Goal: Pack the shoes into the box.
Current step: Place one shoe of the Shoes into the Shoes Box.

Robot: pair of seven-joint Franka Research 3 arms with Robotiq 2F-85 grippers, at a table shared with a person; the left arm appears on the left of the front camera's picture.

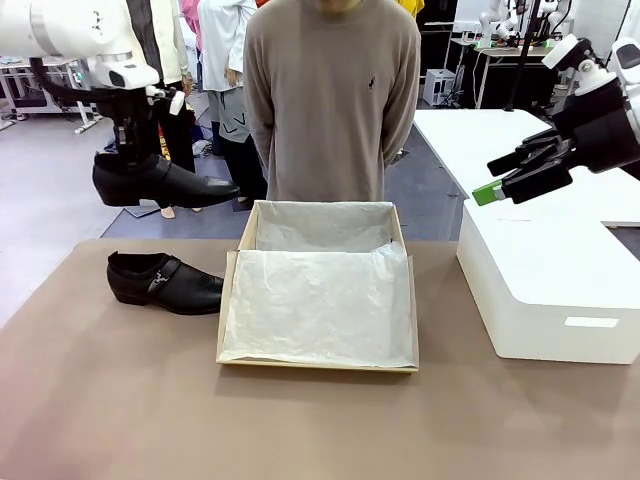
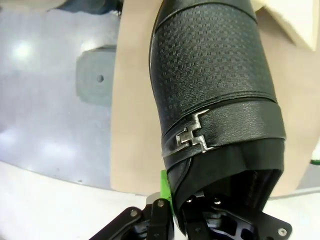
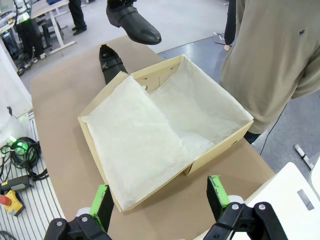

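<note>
Left claw [image 1: 131,150] clenched on heel end of glossy black leather strap shoe [image 1: 160,182], held in air over left end of brown desk [image 1: 100,400]. Second black shoe [image 1: 165,282] lies on desk, just beside open, tissue-lined tan cardboard box [image 1: 318,365]. Right claw [image 3: 160,196] spread wide, holding nothing, near white rectangular block [image 1: 560,290].

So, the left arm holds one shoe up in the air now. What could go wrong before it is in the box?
1. The left fingers pinch the lifted shoe only at its heel opening, with the toe reaching far out. It may swing or slip on the way.
2. Loose tissue paper covers the front half of the box. The shoe could land on top of it and crumple it.
</note>
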